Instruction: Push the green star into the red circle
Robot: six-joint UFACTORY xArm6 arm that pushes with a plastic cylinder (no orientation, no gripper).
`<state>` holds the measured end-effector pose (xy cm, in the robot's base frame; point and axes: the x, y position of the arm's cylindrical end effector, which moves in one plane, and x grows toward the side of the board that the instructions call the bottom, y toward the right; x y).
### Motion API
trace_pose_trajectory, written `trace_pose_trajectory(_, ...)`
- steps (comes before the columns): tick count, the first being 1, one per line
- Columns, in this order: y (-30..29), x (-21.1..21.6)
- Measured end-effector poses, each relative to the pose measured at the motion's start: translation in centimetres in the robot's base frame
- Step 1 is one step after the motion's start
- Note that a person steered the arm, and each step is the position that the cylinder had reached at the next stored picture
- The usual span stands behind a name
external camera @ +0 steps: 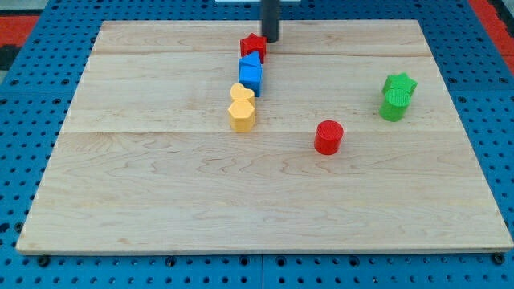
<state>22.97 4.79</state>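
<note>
The green star (400,83) lies at the view's right, touching a second green block (393,104) just below it. The red circle (328,137) stands left of and below them, near the board's middle right. My tip (271,39) is near the view's top centre, right beside the upper right of a red star (253,46), far left of the green star.
Below the red star a column runs down: a blue block (250,63), a blue cube (251,79), a yellow heart (242,94) and a yellow hexagon (241,115). All sit on a wooden board (161,201) over a blue pegboard.
</note>
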Motion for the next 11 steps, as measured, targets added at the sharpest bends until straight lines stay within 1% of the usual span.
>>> trace_pose_trajectory(1, 9.7, 0.4)
trace_pose_trajectory(2, 14.7, 0.7)
trace_pose_trajectory(3, 15.5, 1.5)
trace_pose_trajectory(4, 18.4, 5.2)
trace_pose_trajectory(5, 19.3, 9.4)
trace_pose_trajectory(6, 18.4, 13.6)
trace_pose_trajectory(7, 12.5, 17.8)
trace_pose_trajectory(9, 1.0, 22.0)
trace_pose_trajectory(10, -3.0, 23.5)
trace_pose_trajectory(11, 0.8, 27.1)
